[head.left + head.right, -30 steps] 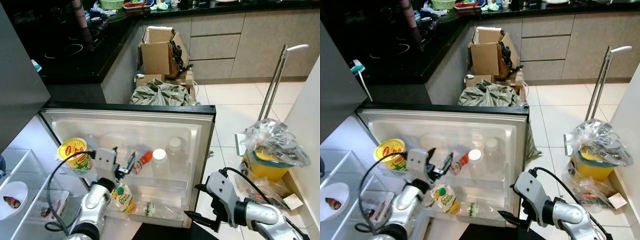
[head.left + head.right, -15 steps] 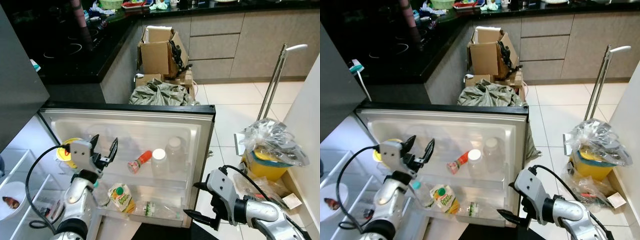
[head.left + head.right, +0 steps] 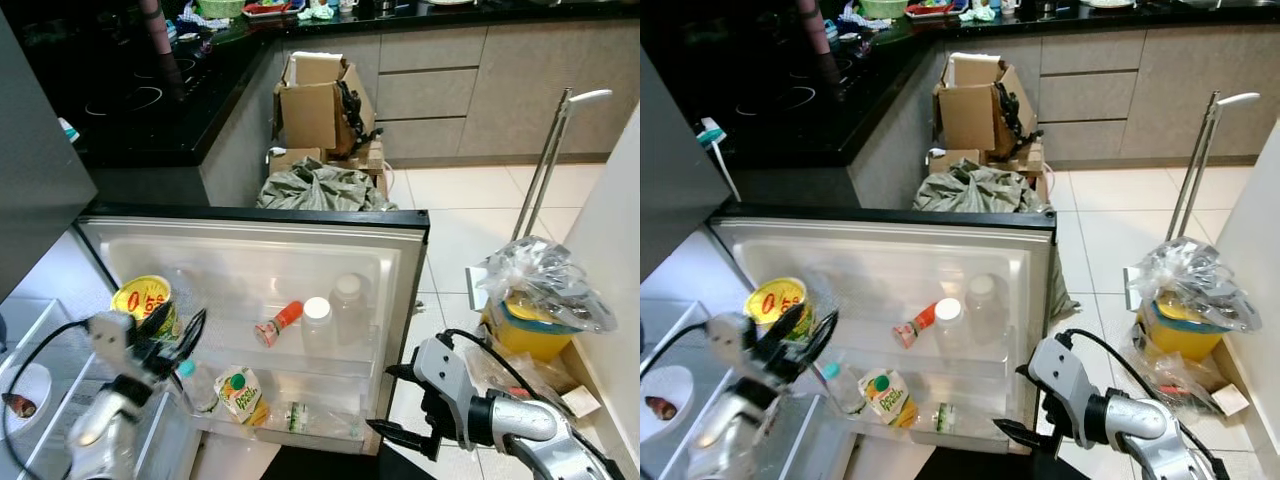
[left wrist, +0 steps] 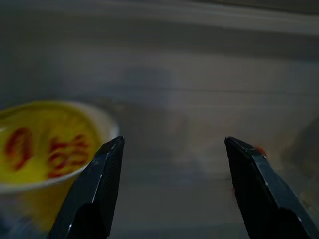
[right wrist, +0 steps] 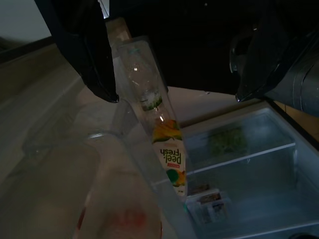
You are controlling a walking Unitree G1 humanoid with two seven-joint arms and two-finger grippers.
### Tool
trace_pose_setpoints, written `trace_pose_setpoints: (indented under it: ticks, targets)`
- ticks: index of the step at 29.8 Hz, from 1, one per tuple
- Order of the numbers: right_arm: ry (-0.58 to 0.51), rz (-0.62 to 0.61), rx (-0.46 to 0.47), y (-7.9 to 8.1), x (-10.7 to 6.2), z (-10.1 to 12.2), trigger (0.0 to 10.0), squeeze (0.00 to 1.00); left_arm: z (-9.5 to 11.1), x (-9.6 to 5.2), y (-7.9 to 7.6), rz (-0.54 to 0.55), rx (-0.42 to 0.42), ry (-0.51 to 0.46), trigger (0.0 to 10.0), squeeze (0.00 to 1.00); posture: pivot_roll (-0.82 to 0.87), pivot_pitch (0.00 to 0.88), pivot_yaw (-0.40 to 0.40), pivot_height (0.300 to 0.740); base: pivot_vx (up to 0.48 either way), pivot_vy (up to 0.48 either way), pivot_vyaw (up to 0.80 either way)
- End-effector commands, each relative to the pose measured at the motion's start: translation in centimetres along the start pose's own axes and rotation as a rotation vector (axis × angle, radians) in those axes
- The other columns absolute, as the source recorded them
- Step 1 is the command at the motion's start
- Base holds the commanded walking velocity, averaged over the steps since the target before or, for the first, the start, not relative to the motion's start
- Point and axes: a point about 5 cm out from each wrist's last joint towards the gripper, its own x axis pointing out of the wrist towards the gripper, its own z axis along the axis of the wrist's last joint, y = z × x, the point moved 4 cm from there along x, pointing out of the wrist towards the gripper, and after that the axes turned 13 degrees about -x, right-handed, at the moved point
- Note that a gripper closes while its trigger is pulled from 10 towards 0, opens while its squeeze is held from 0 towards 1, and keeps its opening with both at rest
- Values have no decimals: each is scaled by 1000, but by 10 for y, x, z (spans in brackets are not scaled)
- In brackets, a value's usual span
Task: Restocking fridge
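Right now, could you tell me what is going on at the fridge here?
The robot stands at the open fridge door, restocking it. Its left tool is open and empty, close to the yellow tub at the left end of the door shelf. A small red-capped bottle lies on its side on that shelf beside two white-capped bottles; a juice carton sits in the bin below. The right tool is open near the door's lower corner, holding nothing.
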Motion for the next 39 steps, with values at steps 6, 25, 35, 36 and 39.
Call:
trace_pose_setpoints:
  ticks: [6,25,35,36,39]
  targets:
    - [-5,30,14,3,4,-1,10000,0,-11,-34,-8,-150,-157,138,10000,0,-112,44,62,740,0,0,0]
    - [-73,35,21,2,4,13,10000,0,-117,-114,-17,-26,-305,679,10000,0,-134,34,77,740,0,0,0]
    - [-102,37,21,0,2,20,10000,0,-149,-146,-9,202,-254,830,10000,0,-142,29,83,740,0,0,0]
    - [-94,40,24,2,2,18,10000,0,-155,-150,-8,246,-236,864,10000,0,-144,29,84,740,0,0,0]
    - [-80,44,29,4,3,14,10000,0,-162,-157,-7,299,-206,912,10000,0,-144,29,84,740,0,0,0]
